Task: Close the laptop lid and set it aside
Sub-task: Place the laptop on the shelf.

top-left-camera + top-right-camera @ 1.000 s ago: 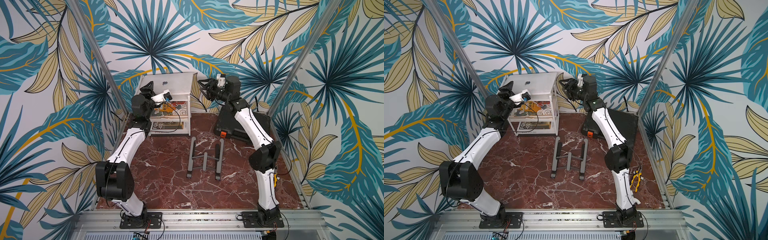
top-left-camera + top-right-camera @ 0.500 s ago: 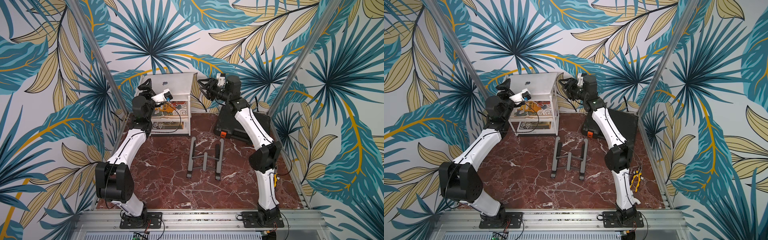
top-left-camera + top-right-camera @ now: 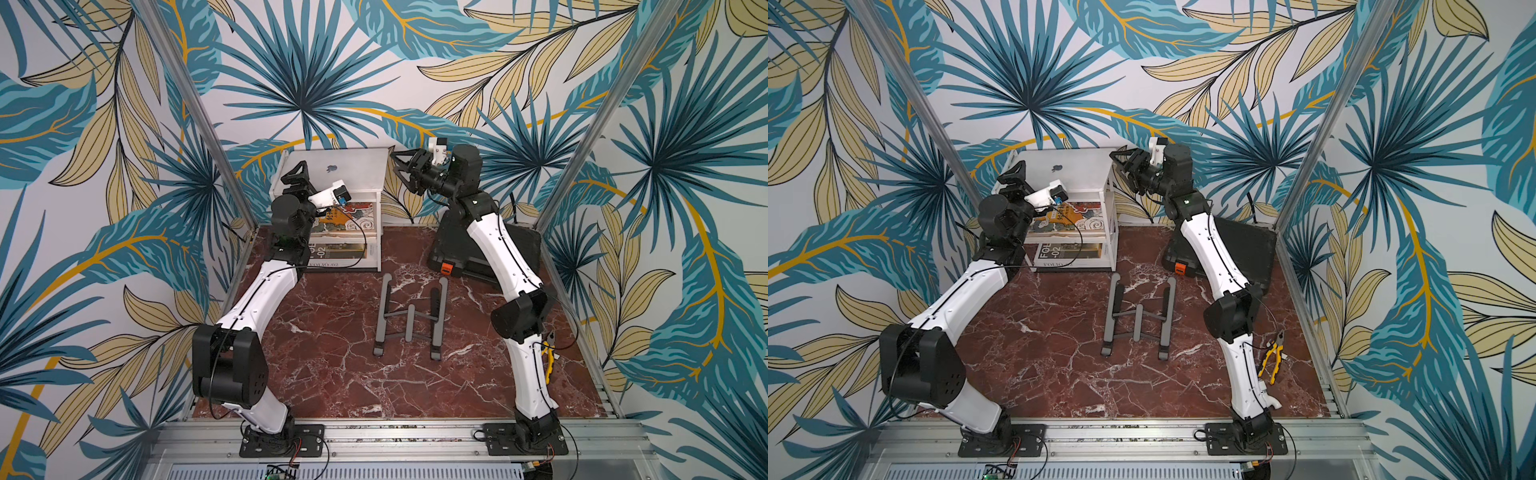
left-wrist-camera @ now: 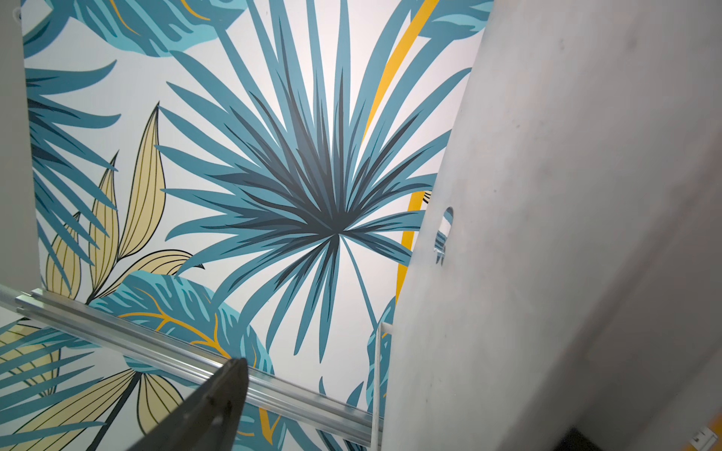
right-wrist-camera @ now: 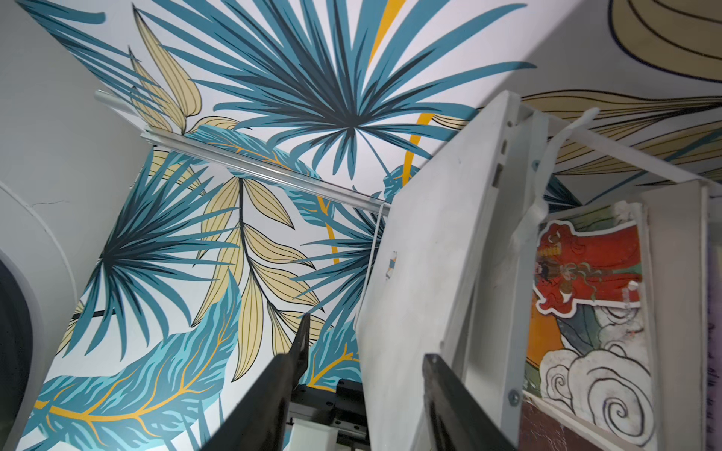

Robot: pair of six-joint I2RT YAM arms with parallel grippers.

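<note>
The laptop lies shut and flat on top of the white shelf rack, with the dark apple logo of the laptop lid facing up in both top views. My left gripper stands open at its left edge. In the left wrist view one finger shows beside the silver lid, and the other finger is hidden. My right gripper is open at the right edge. In the right wrist view its jaws stand on either side of the laptop's edge, with a gap on the outer side.
A grey H-shaped folding stand lies mid-table. A black case with an orange latch sits at the back right behind the right arm. Yellow pliers lie by the right edge. Magazines fill the rack's lower shelves.
The left gripper's jaws have opened wider at the laptop's left edge. The right gripper has risen a little, and the laptop has stayed on the rack.
</note>
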